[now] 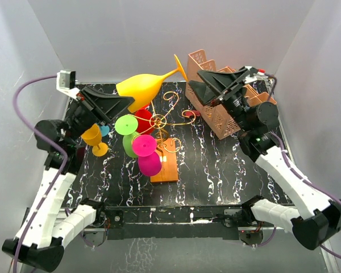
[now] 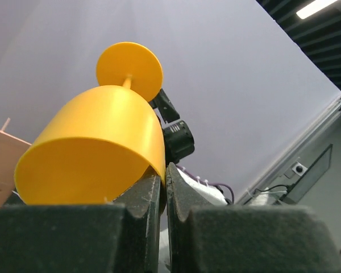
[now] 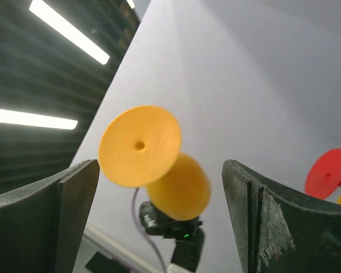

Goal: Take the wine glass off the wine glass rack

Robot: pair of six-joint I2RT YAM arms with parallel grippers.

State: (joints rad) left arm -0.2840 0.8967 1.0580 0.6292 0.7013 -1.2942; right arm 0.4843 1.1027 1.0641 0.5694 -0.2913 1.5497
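Observation:
My left gripper (image 1: 128,103) is shut on the rim of a yellow wine glass (image 1: 145,85). It holds the glass lifted and tilted, with the foot pointing to the back right, above the gold wire wine glass rack (image 1: 162,119) on its orange base (image 1: 166,165). In the left wrist view the fingers (image 2: 150,193) pinch the bowl wall of the yellow glass (image 2: 96,148). My right gripper (image 1: 194,79) is open and empty, just right of the glass's foot. In the right wrist view the yellow glass (image 3: 139,145) shows between the open right gripper's (image 3: 159,170) jaws, farther off.
Green (image 1: 125,124), magenta (image 1: 144,146) and red (image 1: 143,119) glasses hang on the rack. A small orange glass (image 1: 94,139) and a blue one (image 1: 105,129) are at the left. A salmon-pink lattice crate (image 1: 221,111) stands at the back right, under my right arm.

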